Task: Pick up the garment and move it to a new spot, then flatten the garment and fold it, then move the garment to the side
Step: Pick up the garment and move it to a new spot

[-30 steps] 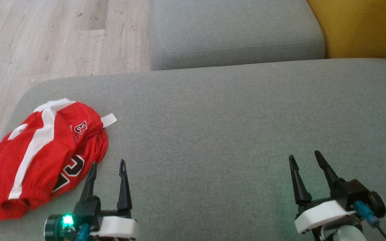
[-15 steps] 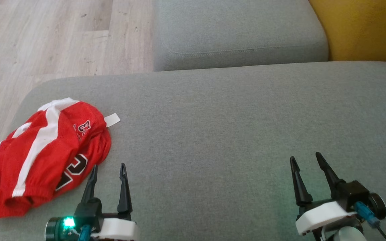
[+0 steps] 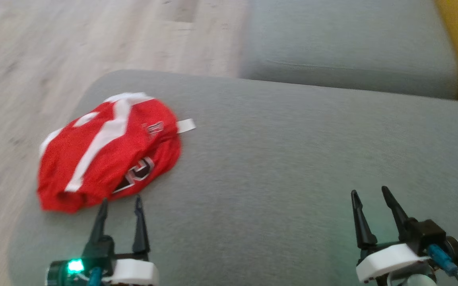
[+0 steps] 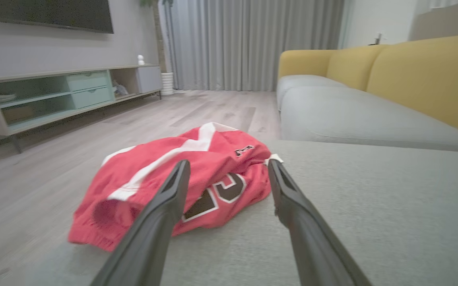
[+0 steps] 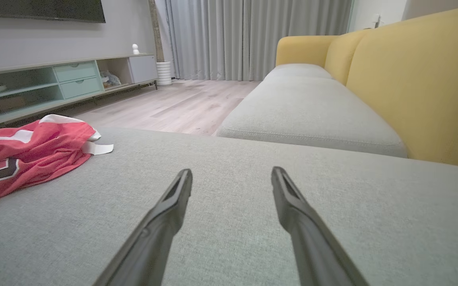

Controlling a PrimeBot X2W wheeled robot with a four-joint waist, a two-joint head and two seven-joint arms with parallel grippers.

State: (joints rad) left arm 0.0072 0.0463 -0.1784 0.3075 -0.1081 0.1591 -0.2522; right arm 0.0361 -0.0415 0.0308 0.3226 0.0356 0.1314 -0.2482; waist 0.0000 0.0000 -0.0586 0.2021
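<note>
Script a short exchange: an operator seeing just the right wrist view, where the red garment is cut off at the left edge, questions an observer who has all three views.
Operator: Is the left gripper near the red garment?
Observer: Yes. The left gripper is open, fingertips right by the red garment's near edge; contact is unclear.
Operator: Where does the cloth end beyond my frame?
Observer: At a gathered hem, reaching the grey seat cushion's left edge beside the wooden floor.

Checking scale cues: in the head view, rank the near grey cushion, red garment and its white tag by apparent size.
1. near grey cushion
2. red garment
3. white tag, clearly smallest
</note>
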